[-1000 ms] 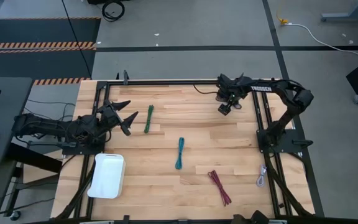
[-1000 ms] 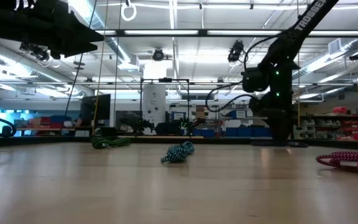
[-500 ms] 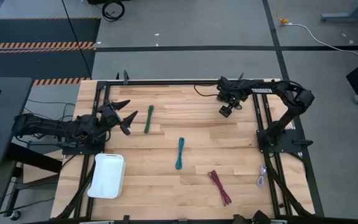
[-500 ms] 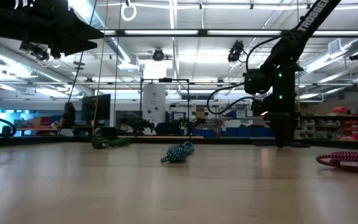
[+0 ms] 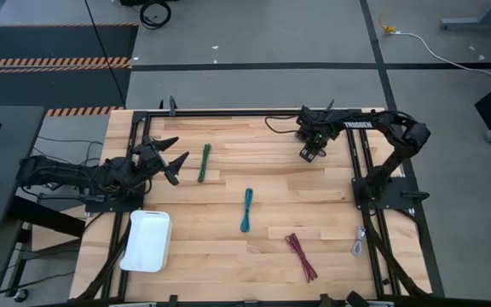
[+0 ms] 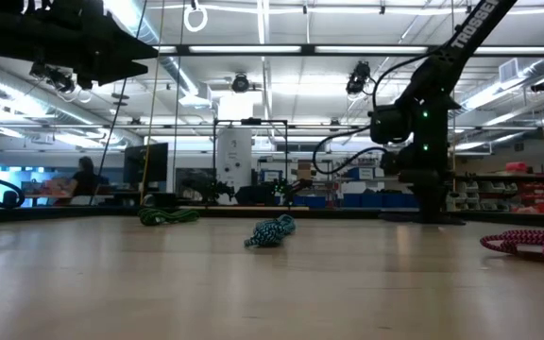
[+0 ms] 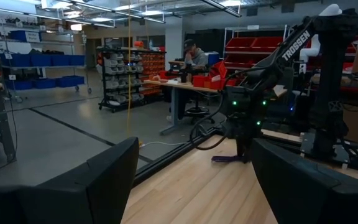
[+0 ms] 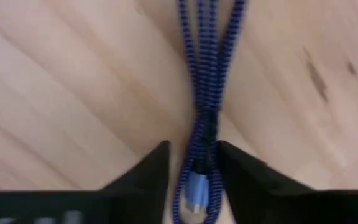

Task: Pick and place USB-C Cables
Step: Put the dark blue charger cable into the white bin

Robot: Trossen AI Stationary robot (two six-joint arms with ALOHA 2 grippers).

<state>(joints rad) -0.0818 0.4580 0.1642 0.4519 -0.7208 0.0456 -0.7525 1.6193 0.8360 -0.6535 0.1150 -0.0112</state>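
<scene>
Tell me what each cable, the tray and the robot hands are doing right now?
Purple cable: flat on table, between the right gripper's jaws.
Green cable: lying loose.
Teal cable: lying loose.
Dark red cable: lying loose.
Pale grey cable: lying at table edge.
White tray: empty.
Left gripper: open, waiting.

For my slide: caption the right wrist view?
Right hand straddles a blue-purple USB-C cable on the wooden table.
</scene>
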